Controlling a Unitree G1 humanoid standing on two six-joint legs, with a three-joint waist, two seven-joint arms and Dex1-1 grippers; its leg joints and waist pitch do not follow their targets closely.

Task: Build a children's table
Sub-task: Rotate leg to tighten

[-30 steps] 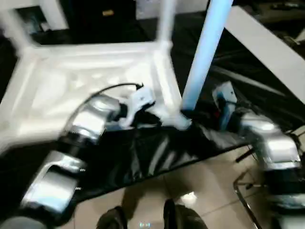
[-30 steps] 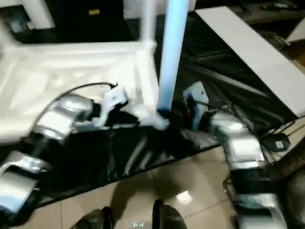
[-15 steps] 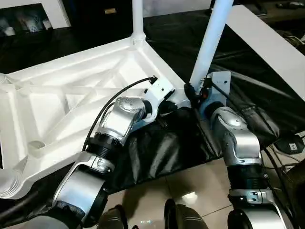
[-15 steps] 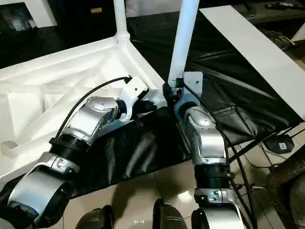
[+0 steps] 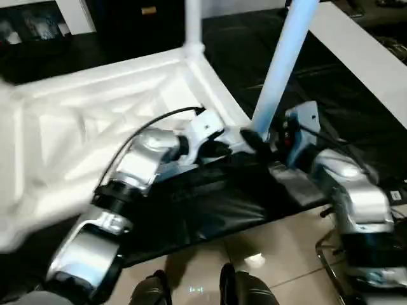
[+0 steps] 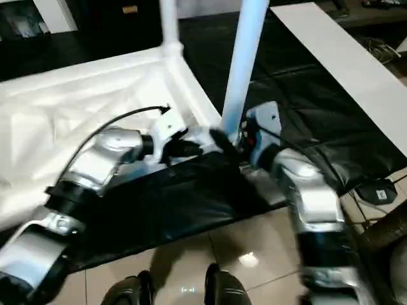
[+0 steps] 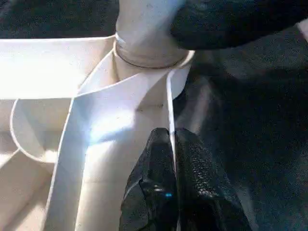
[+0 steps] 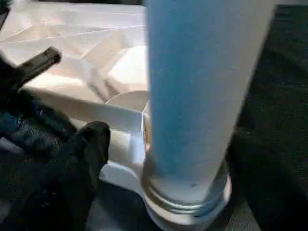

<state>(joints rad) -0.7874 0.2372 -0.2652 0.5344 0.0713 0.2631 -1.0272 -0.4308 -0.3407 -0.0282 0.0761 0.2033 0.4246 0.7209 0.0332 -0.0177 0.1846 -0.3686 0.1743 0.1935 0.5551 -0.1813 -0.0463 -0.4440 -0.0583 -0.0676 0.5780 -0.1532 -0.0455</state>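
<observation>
Two legs stand in the upturned table top (image 5: 95, 121): one (image 5: 193, 22) upper centre, one (image 5: 280, 70) nearer. The left gripper (image 7: 172, 159) pinches the top's rim; whether the right gripper (image 5: 257, 141) is wide or narrow, I can't tell

An indoor robot-testing workspace: glossy beige floor tiles (image 5: 267, 244) at six o'clock, a black table cover (image 5: 210, 210) spread as a work surface, loose cables (image 6: 375, 190) at four o'clock, and a white board (image 6: 343, 57) at two o'clock.
</observation>
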